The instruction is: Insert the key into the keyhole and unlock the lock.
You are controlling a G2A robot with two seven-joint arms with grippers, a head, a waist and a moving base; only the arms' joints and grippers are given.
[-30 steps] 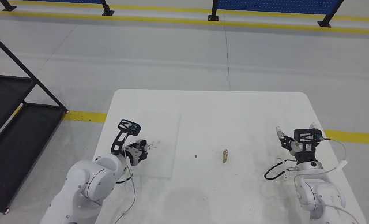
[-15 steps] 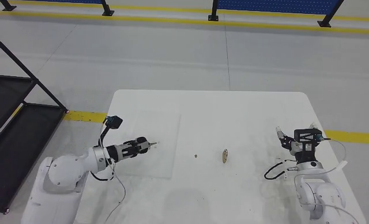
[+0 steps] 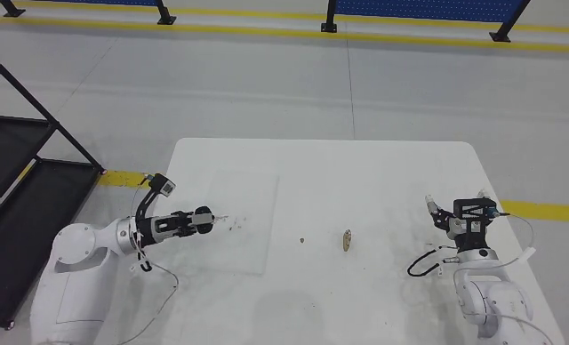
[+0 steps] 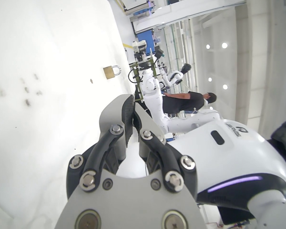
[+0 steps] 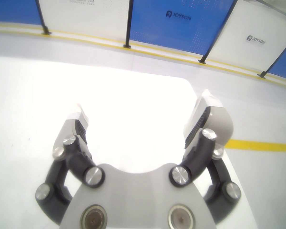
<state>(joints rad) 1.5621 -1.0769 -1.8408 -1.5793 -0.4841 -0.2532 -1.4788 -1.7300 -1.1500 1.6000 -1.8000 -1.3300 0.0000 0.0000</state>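
The key (image 3: 221, 218) was, as far as the top view allowed, the thin pale sliver poking out of the left gripper (image 4: 133, 106); the left wrist view showed that gripper's pads pressed tight together, though the sliver between them was too slight to make out there, so the hold is a likely reading, not a sure one. That gripper hung well above the left part of the worktop (image 3: 373, 176), lying nearly level and pointing across it toward the middle, with a few dark smudges (image 4: 26, 89) on the surface just ahead of it. Farther out along the same line a small dark speck (image 3: 302, 240) lay on the worktop, and beyond it the brass lock (image 3: 347, 240) stood upright near the centre, well apart from both arms, its shackle closed. The right gripper (image 5: 143, 122) sat by the right edge, fingers spread wide and holding nothing. The step in hand looked like carrying the key to the lock. The next move would call for a careful line-up of the key's tip with the keyhole, and probably for the right gripper to steady the loose lock.
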